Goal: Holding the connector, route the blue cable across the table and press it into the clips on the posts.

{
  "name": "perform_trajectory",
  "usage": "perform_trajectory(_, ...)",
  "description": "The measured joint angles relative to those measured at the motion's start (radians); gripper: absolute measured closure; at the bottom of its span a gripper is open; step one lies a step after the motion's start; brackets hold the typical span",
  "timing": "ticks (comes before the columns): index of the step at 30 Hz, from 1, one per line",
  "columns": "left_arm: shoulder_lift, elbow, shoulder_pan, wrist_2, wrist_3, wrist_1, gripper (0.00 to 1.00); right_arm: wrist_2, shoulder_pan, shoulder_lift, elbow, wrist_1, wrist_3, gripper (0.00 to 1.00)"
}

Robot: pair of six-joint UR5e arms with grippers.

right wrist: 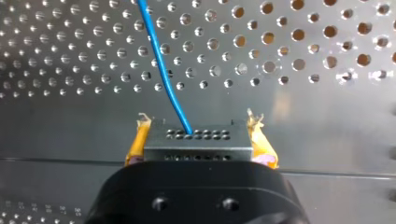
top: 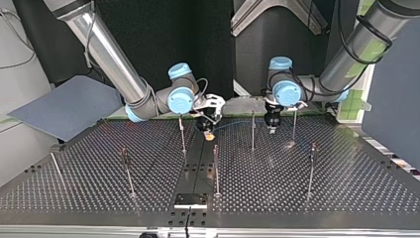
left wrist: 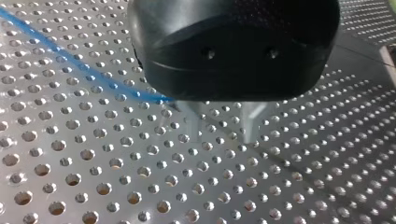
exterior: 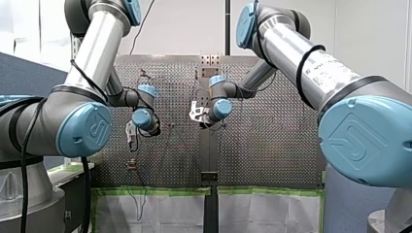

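In the right wrist view my right gripper (right wrist: 198, 125) has its yellow pads (right wrist: 136, 144) shut on a dark grey connector (right wrist: 196, 142). The thin blue cable (right wrist: 161, 65) leaves the connector's face and runs away over the perforated table. The top view shows that gripper (top: 208, 131) low near the table's middle, and the cable (top: 237, 122) stretching across to my left gripper (top: 271, 127). From the left wrist, my left gripper (left wrist: 222, 127) hangs just above the plate with its metal fingers (left wrist: 250, 125) apart. The cable (left wrist: 70, 58) runs up beside one finger and vanishes under the gripper body.
Several thin posts stand on the table: one (top: 183, 134) beside my right gripper, one (top: 253, 130) between the grippers, another (top: 294, 124) just past my left gripper, and more (top: 216, 168) nearer the camera. A black plate (top: 190, 200) sits at the near edge.
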Motion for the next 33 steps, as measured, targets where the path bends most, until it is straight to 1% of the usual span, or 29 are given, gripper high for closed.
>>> perform_trajectory(1, 0.001, 0.000, -0.001, -0.006, 0.007, -0.008, 0.00, 0.000, 0.001, 0.000, 0.000, 0.003, -0.001, 1.00)
perform_trajectory(6, 0.006, -0.002, -0.012, -0.049, 0.044, -0.056, 0.00, 0.000, 0.004, 0.000, 0.000, 0.010, -0.005, 1.00)
perform_trajectory(9, 0.018, -0.009, -0.021, -0.076, 0.052, -0.071, 0.00, 0.000, 0.006, 0.000, 0.000, 0.013, -0.005, 1.00)
perform_trajectory(12, 0.039, -0.023, -0.029, -0.098, 0.050, -0.072, 0.00, 0.000, 0.006, 0.000, 0.000, 0.015, -0.006, 1.00)
perform_trajectory(18, 0.086, -0.065, -0.048, -0.104, 0.022, -0.052, 0.00, 0.001, 0.007, 0.000, 0.000, 0.015, -0.006, 1.00)
perform_trajectory(25, 0.145, -0.120, -0.077, -0.108, 0.019, -0.064, 0.00, 0.000, 0.007, 0.000, 0.000, 0.022, -0.006, 1.00)
perform_trajectory(33, 0.211, -0.184, -0.109, -0.108, 0.004, -0.017, 0.00, 0.000, 0.008, 0.000, 0.000, 0.023, -0.006, 1.00)
